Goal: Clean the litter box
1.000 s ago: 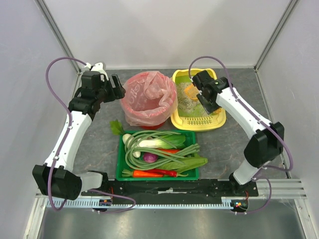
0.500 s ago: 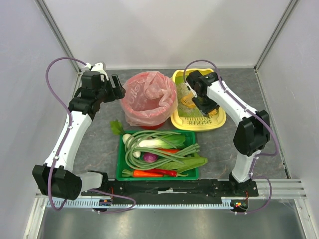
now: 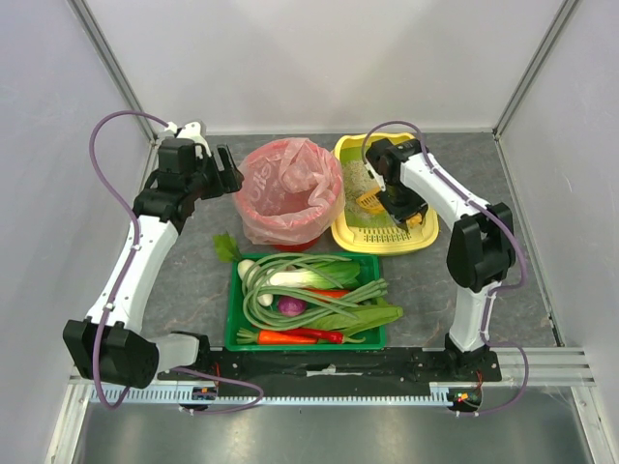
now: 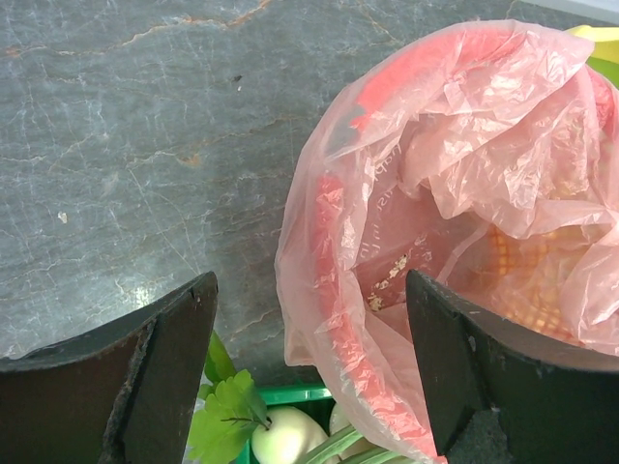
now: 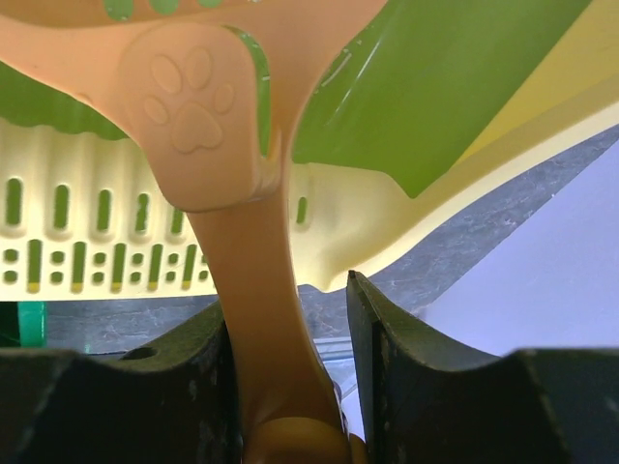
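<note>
- Right gripper (image 5: 285, 324) clamps its two dark fingers on the handle of a peach plastic litter scoop (image 5: 193, 116) embossed with a paw print. The handle runs up from between the jaws.
- From above, the right gripper (image 3: 389, 189) hangs over the yellow rectangular plastic litter box (image 3: 385, 238), with the scoop (image 3: 368, 200) head low inside, at the left side of the box.
- The litter box sits at the far right of the grey marbled table (image 3: 416, 290), just to the right of the round red bin lined with a pink plastic bag (image 3: 290, 188) and beyond the green rectangular vegetable tray (image 3: 232, 333).
- Grey-beige litter (image 3: 356, 176) shows in the far half of the box. Its near end is a slotted yellow shelf.
- In the wrist view the litter box (image 5: 97, 251) shows its slotted wall and green inner lining just beyond the scoop.
- Left gripper (image 4: 309, 319) stands with jaws wide apart and nothing between them, poised above the near-left edge of the bin (image 4: 464, 174) and the bare table (image 4: 145, 145).
- Seen from overhead, the left gripper (image 3: 227, 172) is just left of the bin, well apart from the litter box.
</note>
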`<state>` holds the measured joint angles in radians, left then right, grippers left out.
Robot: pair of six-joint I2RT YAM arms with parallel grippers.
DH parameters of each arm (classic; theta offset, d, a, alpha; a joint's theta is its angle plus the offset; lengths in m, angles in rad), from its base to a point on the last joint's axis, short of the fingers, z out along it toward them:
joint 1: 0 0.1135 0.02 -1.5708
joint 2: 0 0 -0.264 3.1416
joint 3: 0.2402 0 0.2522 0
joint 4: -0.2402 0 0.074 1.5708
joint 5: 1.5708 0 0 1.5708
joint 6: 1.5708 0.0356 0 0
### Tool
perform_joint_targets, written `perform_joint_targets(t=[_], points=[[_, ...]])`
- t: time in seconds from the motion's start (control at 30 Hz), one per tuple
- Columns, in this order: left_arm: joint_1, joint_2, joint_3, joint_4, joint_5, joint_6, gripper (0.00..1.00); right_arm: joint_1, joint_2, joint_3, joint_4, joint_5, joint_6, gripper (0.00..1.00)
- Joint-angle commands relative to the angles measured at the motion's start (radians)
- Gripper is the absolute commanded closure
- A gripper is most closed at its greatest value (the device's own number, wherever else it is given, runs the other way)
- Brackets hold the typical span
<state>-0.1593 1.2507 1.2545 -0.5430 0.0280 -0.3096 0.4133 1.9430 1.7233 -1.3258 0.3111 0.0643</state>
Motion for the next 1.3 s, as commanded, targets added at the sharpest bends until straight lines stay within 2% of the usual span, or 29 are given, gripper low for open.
perform_joint_targets(t=[0.0, 0.43, 0.63, 0.93, 1.27], points=[[-0.005, 0.010, -0.006, 0.034, -0.002, 0.032, 0.15, -0.018, 0.008, 0.013, -0.058, -0.020, -0.001, 1.00], [-0.003, 0.058, 0.026, 0.041, 0.000, 0.033, 0.15, -0.027, 0.077, 0.009, -0.053, -0.084, -0.015, 1.00], [-0.002, 0.073, 0.042, 0.040, 0.000, 0.033, 0.15, -0.025, 0.134, 0.045, -0.073, -0.027, 0.005, 1.00], [0.000, 0.095, 0.060, 0.049, 0.007, 0.024, 0.15, -0.022, 0.249, 0.232, -0.095, 0.029, 0.017, 1.00], [0.010, 0.075, 0.056, 0.041, -0.008, 0.038, 0.15, 0.024, 0.330, 0.324, -0.090, 0.030, 0.019, 1.00]])
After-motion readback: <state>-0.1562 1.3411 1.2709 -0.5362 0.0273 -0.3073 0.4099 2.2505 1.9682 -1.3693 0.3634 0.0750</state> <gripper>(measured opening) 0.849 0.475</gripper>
